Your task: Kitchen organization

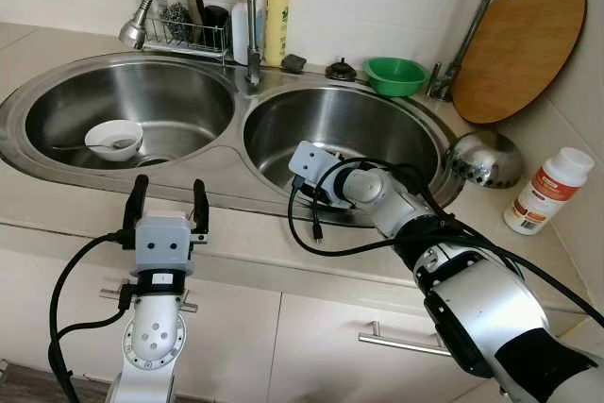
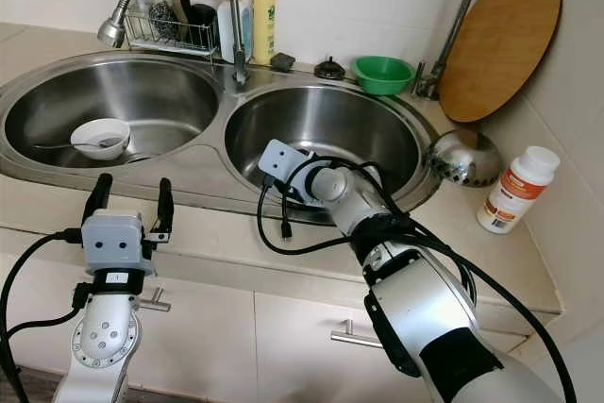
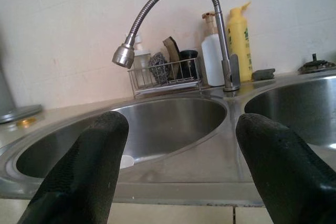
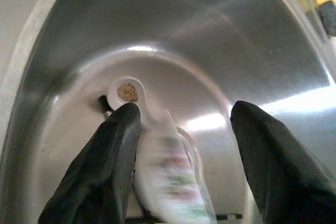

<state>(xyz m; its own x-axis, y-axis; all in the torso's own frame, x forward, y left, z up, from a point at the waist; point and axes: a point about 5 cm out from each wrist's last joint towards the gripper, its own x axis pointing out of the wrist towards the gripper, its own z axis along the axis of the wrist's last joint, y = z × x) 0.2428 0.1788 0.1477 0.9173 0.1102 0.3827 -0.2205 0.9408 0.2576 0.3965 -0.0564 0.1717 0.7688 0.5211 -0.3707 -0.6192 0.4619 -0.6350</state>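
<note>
Across the double sink [image 1: 236,110], the left tool [image 1: 168,203] idles spread at 7 o'clock while the right tool [image 4: 181,124], fingers apart inside the right basin, straddles a blurred patterned utensil [image 4: 170,182] that could slip on wet steel.

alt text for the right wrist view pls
Two open black fingers of the right end effector reach down into a steel sink basin. Between them lies a blurred white long-handled utensil with a coloured pattern, near the drain.
</note>
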